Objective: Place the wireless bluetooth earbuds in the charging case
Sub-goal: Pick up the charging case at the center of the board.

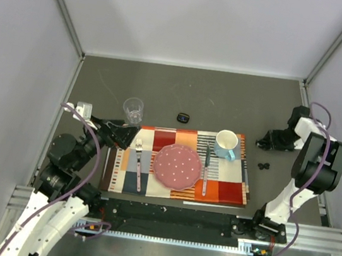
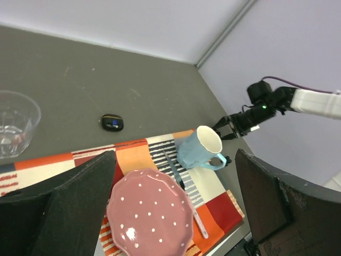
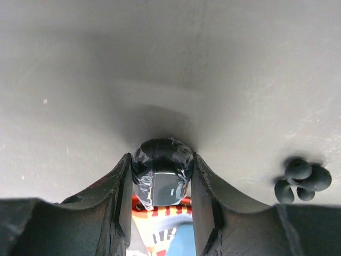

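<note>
Right gripper (image 3: 160, 178) is clamped on the charging case (image 3: 161, 157). Both earbuds (image 3: 301, 180) lie just on its near side — much closer to this arm than to the wide-open left gripper (image 1: 126, 136).

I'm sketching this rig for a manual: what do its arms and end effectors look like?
Left arm and right arm: white links, black joint housings, a purple cable looping along each. Left end effector and right end effector are black, each with two broad, wedge-shaped fingers.
</note>
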Tool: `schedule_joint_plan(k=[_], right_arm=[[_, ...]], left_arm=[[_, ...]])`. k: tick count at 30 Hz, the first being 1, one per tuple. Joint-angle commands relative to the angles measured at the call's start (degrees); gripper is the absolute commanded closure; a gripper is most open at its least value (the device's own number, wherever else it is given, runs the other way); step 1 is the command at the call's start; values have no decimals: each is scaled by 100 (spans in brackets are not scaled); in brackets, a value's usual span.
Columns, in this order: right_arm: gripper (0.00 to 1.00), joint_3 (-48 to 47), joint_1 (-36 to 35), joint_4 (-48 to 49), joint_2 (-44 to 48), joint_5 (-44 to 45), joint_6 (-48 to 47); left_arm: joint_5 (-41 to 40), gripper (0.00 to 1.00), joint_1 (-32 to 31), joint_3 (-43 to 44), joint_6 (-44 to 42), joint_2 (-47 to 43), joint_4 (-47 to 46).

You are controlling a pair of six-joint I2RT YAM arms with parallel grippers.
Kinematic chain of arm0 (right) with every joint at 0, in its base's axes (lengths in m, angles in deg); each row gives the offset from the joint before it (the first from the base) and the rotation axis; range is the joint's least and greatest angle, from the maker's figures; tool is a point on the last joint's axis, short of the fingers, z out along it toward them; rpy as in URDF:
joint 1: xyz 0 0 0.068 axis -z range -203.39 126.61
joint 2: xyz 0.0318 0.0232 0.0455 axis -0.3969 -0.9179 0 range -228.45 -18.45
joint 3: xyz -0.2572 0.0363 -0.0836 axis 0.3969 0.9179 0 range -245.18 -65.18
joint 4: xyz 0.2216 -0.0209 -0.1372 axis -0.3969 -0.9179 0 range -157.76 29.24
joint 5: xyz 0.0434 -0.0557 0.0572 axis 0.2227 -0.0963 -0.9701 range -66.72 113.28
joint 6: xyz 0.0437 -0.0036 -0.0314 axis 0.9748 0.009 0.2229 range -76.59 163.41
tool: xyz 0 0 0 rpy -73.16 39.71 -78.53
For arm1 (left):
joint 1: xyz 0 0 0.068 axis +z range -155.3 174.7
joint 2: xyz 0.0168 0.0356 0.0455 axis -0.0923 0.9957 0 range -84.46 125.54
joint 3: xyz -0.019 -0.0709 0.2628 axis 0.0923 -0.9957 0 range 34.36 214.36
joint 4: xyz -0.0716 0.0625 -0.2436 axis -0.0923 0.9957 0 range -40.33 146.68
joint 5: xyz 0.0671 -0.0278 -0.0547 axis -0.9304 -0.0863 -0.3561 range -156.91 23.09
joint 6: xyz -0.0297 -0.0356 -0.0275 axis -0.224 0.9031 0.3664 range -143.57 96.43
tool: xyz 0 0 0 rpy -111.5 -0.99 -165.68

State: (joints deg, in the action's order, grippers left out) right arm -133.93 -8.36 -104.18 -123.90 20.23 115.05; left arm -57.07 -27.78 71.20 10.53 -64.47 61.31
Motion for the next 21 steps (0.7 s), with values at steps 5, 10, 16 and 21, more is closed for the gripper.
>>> schedule_joint_plan(k=[5,10,16,21], right_arm=[[100,415,9,747,1787,-381,-518],[100,722,0,1098,3072,-407,-844],[100,1731,-271,3145,4725,-1742,-1012],[100,1479,-1850,2910,5034,-1262,-853]], left_arm=[[-344,2,24,245,54,198,146],[-396,1,24,140,-238,268,207],[-308,1,16,270,-264,725,251],[-360,1,7,613,-484,1462,374]])
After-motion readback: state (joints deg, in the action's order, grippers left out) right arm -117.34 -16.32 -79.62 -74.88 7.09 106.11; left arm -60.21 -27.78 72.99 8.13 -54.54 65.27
